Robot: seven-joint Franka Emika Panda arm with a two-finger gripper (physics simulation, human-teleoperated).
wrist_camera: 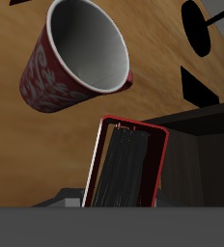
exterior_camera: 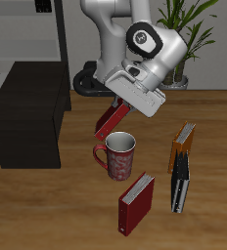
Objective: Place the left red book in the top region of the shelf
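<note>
- Nearest the table's front edge, a second red book (exterior_camera: 137, 201) stands upright on the wood, untouched, with the black book (exterior_camera: 180, 184) and the orange book (exterior_camera: 183, 144) leaning together just beside it
- A little farther back stands the red patterned mug (exterior_camera: 119, 155); the wrist view shows its open mouth near the carried book
- Above the mug, the gripper (exterior_camera: 118, 109) is closed on the left red book (exterior_camera: 110, 121), which hangs tilted in the air, clear of the table; the fingertips themselves are probably hidden behind the cover, so the exact grip point is hard to read
- The step in hand is the carry: book lifted, not yet over the shelf (exterior_camera: 27, 117)
- Next, I judge, the arm must swing the book across toward the dark cabinet, rise above its top surface, level the book and release it there
- Farthest back stand a pale grey rack (exterior_camera: 27, 39) and a potted plant (exterior_camera: 189, 29)
</note>
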